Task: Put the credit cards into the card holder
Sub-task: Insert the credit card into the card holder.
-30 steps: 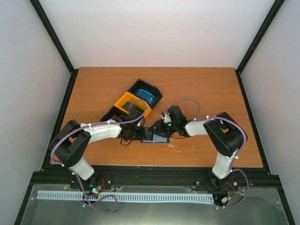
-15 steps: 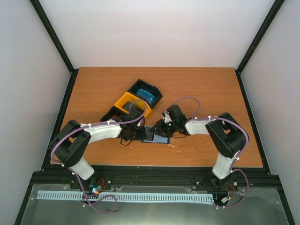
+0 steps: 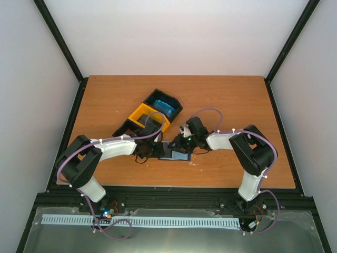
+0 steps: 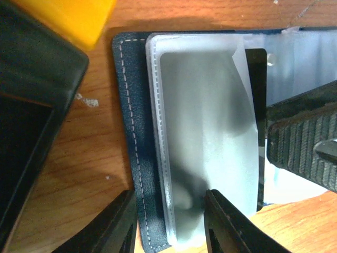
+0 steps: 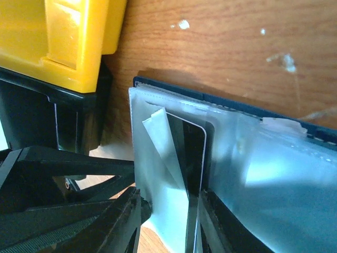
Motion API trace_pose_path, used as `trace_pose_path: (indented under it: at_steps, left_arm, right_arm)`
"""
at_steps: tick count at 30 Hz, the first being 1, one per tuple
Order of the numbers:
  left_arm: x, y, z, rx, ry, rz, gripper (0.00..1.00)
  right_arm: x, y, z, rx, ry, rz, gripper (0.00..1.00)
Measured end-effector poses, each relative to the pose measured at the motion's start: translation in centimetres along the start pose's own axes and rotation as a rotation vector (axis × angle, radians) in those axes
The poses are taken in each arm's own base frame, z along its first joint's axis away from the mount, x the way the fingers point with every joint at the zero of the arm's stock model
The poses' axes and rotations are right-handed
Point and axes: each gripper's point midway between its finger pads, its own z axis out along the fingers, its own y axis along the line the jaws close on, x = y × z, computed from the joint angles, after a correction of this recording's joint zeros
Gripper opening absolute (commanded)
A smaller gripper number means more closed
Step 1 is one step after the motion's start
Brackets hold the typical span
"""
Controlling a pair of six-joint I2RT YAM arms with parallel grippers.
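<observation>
"Over the table from above, what do you count?"

"One card holder (image 3: 176, 156), lying open on the wooden table (image 3: 226, 100), near one three-section bin (image 3: 137, 113) in black and yellow. One bright blue bundle (image 3: 165, 109) sits in the bin's far section. Both my tools meet over the holder: my left gripper (image 3: 157, 150) at its left end, my right gripper (image 3: 182, 143) at its far side. Their heads hide much of it."

"And on your left wrist?"

"A navy cover with pale stitching, and clear glossy sleeves stacked on it. My left fingers (image 4: 118, 229) stand apart, straddling the stitched edge and the nearest sleeve (image 4: 205, 132), not closed on either. My right arm's ribbed black finger (image 4: 300, 134) crowds in from the right. The bin's yellow and black walls lie just beside the cover."

"Right wrist?"

"My right fingers (image 5: 213, 226) are apart too, with one lifted clear leaf (image 5: 163, 153) between them. Whether the pads touch it I cannot tell. Behind that leaf, one dark flat sheet (image 5: 192, 153) with a pale rounded rim sits in a sleeve. Whether it is one of the cards I cannot tell. My left arm's black fingers (image 5: 58, 211) block the lower left corner."
</observation>
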Motion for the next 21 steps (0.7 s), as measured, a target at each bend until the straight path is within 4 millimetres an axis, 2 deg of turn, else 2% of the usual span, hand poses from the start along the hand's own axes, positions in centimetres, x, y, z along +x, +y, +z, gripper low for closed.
trace_pose_path:
  at_steps: [6, 10, 13, 17, 21]
  left_arm:
    - [0.1, -0.3, -0.3, 0.006, 0.001, 0.007, 0.49]
    - [0.6, -0.3, -1.1, 0.004, 0.012, 0.016, 0.57]
    - [0.3, -1.0, -2.4, 0.029, -0.016, 0.038, 0.64]
    - [-1.4, -2.6, -4.8, 0.08, -0.088, 0.074, 0.7]
    - [-4.5, -3.3, -7.7, 0.087, -0.192, 0.069, 0.72]
  right_arm:
    - [-0.8, 0.2, -0.8, 0.064, -0.029, -0.036, 0.35]
    - [-1.4, 1.1, -3.4, 0.116, -0.092, -0.085, 0.39]
    - [-2.2, 2.3, -5.8, 0.13, -0.156, -0.126, 0.41]
    - [-3.1, 3.8, -8.8, 0.148, -0.245, -0.18, 0.42]
    - [-3.2, 3.9, -10.2, 0.176, -0.28, -0.206, 0.43]
